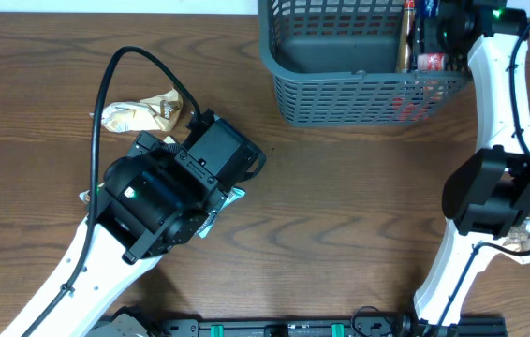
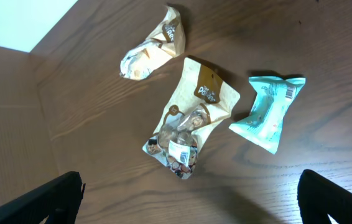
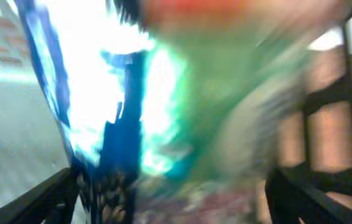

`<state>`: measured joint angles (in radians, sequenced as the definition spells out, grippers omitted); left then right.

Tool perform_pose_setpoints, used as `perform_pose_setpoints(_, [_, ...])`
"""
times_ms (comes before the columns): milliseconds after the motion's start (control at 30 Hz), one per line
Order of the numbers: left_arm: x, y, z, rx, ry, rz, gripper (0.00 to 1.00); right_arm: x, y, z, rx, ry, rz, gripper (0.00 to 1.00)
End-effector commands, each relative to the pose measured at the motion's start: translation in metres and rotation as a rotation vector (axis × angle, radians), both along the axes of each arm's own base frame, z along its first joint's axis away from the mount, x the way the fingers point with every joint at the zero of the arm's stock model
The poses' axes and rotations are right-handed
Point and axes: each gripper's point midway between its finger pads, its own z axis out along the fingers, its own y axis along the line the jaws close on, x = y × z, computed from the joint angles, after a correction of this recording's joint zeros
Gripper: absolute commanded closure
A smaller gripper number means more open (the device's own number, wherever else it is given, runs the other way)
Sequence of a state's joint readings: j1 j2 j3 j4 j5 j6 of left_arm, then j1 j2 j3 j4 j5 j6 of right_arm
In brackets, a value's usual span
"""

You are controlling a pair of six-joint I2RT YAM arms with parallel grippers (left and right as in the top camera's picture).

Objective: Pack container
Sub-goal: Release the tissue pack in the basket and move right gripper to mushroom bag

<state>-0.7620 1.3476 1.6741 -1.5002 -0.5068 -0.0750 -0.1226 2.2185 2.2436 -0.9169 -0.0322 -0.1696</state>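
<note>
The right gripper (image 3: 171, 180) is down in the right end of the basket (image 1: 340, 98) at the table's far edge, jaws spread wide with a blurred blue-green packet (image 3: 163, 93) just ahead of them, so this looks like the drop-off; I cannot tell whether the packet touches a finger. The left gripper (image 2: 189, 180) hangs fully open and empty above three packets. Next it likely needs to descend squarely onto the tan packet (image 2: 191, 118) and close.
</note>
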Motion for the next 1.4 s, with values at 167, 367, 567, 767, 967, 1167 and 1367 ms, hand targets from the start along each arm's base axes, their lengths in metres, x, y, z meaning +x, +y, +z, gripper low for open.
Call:
perform_pose_setpoints(167, [0.000, 0.001, 0.000, 0.000, 0.002, 0.012, 0.01, 0.006, -0.009, 0.145, -0.060, -0.309, -0.015, 0.10])
perform_pose_setpoints(367, [0.000, 0.001, -0.001, -0.002, 0.005, 0.011, 0.01, -0.026, -0.017, 0.218, -0.132, -0.426, -0.058, 0.08])
perform_pose_setpoints(567, [0.000, 0.001, -0.001, -0.002, 0.004, 0.011, 0.02, -0.085, -0.062, 0.243, -0.296, -0.369, -0.326, 0.01])
perform_pose_setpoints(767, [0.000, 0.001, -0.001, -0.002, 0.004, 0.011, 0.02, -0.127, -0.074, 0.220, -0.279, -0.218, -0.430, 0.01])
perform_pose_setpoints(967, [0.001, 0.000, 0.000, -0.007, -0.001, 0.011, 0.01, -0.167, -0.076, 0.197, -0.244, -0.066, -0.489, 0.01])
perform_pose_setpoints(1167, [0.002, -0.001, 0.000, -0.009, -0.004, 0.011, 0.01, -0.172, -0.051, 0.212, -0.153, -0.117, -0.378, 0.01])
perform_pose_setpoints(1367, [0.002, -0.001, 0.000, -0.009, -0.004, 0.011, 0.01, -0.214, -0.063, 0.253, -0.123, -0.237, -0.508, 0.01])
